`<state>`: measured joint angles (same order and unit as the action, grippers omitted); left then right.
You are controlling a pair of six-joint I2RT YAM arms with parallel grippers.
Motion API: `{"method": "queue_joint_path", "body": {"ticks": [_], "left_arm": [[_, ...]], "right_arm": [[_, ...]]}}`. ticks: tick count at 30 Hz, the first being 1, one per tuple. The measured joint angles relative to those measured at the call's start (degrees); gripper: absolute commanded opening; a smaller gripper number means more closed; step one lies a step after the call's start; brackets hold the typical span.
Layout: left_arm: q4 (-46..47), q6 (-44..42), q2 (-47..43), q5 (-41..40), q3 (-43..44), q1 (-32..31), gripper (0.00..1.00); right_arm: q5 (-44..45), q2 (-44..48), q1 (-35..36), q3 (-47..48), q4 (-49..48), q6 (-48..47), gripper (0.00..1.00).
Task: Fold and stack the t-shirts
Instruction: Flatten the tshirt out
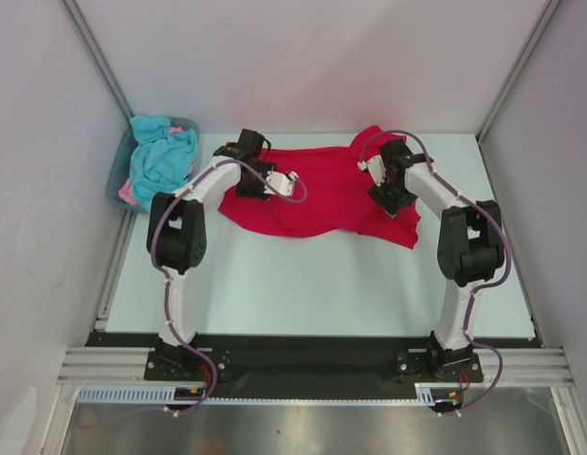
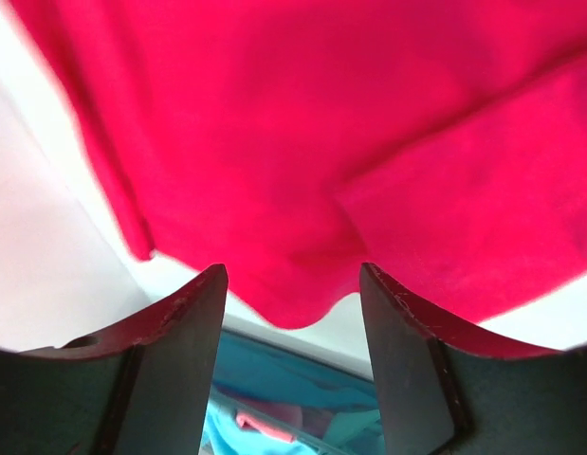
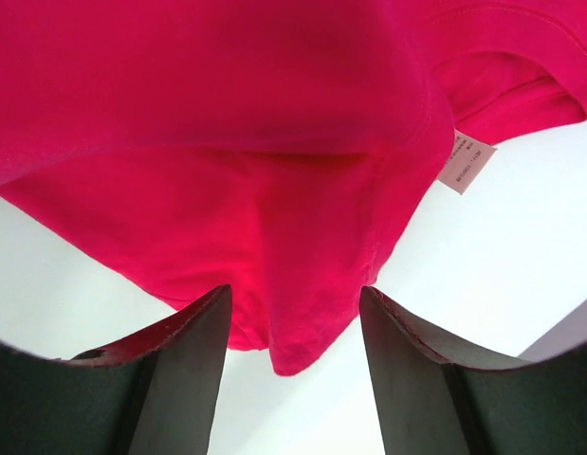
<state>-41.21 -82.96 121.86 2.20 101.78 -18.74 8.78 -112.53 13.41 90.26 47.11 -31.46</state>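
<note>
A crimson red t-shirt (image 1: pixel 317 194) lies spread across the back middle of the table. My left gripper (image 1: pixel 246 150) hangs at its back left edge. In the left wrist view the jaws (image 2: pixel 293 275) stand open, and a rounded edge of the red t-shirt (image 2: pixel 321 142) sits between the fingertips, unpinched. My right gripper (image 1: pixel 395 201) is over the shirt's right side. Its jaws (image 3: pixel 295 294) are open too, with a corner of the red t-shirt (image 3: pixel 227 123) lying between them. Turquoise t-shirts (image 1: pixel 165 156) and a pink one (image 1: pixel 130 194) are bunched in the tub.
The grey-blue tub (image 1: pixel 118 180) stands at the back left corner, against the left wall, and shows past the left fingers as turquoise cloth (image 2: pixel 302 389). A white label (image 3: pixel 467 161) hangs from the red shirt. White walls close in the table.
</note>
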Motion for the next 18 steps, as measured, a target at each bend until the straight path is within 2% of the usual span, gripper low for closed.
{"method": "queue_joint_path", "body": {"ticks": [9, 14, 18], "left_arm": [[-12.11, -5.99, 5.03, -0.02, 2.45, 0.15, 0.62], [-15.63, -7.72, 6.84, -0.02, 5.75, 0.2, 0.59], [-16.94, -8.59, 7.89, -0.09, 7.76, 0.2, 0.48]], "right_arm": [[2.97, 2.14, 0.76, -2.19, -1.68, -0.02, 0.62], [4.28, 2.19, 1.27, -3.06, -2.34, -0.02, 0.62], [4.52, 2.27, 1.9, -3.74, -2.91, 0.0, 0.61]]}}
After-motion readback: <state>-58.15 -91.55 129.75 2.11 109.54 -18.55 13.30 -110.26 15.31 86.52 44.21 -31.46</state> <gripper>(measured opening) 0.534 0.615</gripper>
